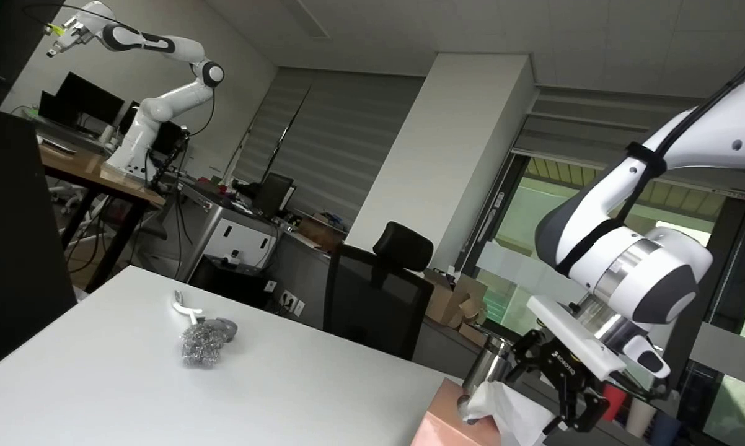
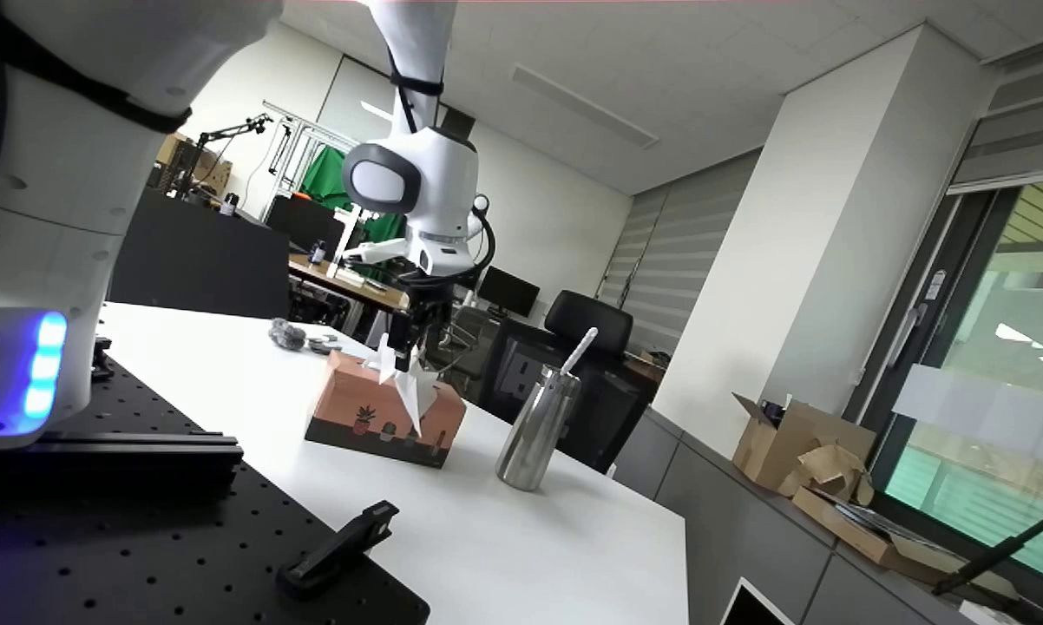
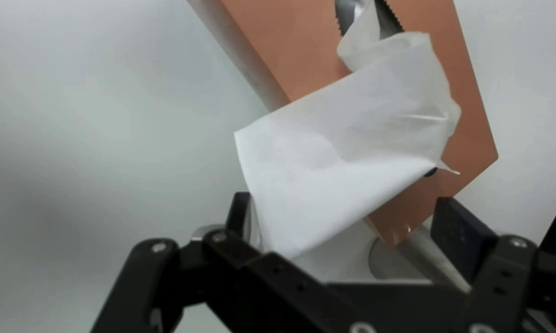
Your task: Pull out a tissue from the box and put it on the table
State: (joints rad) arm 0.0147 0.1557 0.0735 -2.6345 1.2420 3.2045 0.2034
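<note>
Far left of the hand [image 3: 342, 203], in an exterior view, stands the arm's base [image 2: 44, 260], a blue light [image 2: 46, 365] shining on its side. Low to the hand's left lies the black board [image 2: 131, 555], with a clip [image 2: 339, 551] near its right corner, below the hand. Left of the hand and farther back, a grey tangle [image 2: 287, 335] rests on the white table [image 2: 265, 425].

The box [image 2: 339, 404] stands on the table, below the hand. The hand is released: in the wrist view its fingers [image 3: 463, 238] are wide apart, with the tissue [image 3: 342, 138] in sight between them. One end of the tissue sits in the box's slot [image 3: 389, 21], away from the hand; the rest spreads over the box top and past its edge, toward the finger on the left of that view. Whether tissue and finger touch, I cannot tell.

Right of the hand in an exterior view, apart from the box, a flask [image 2: 534, 434] stands upright on the table, a white stick [image 2: 580, 347] leaning out of its mouth. The chair [image 2: 613, 382] is behind the flask, also to the hand's right. Farther right of the hand come a carton [image 2: 808, 430] on a low wall [image 2: 730, 529], then the window [image 2: 999, 347]
</note>
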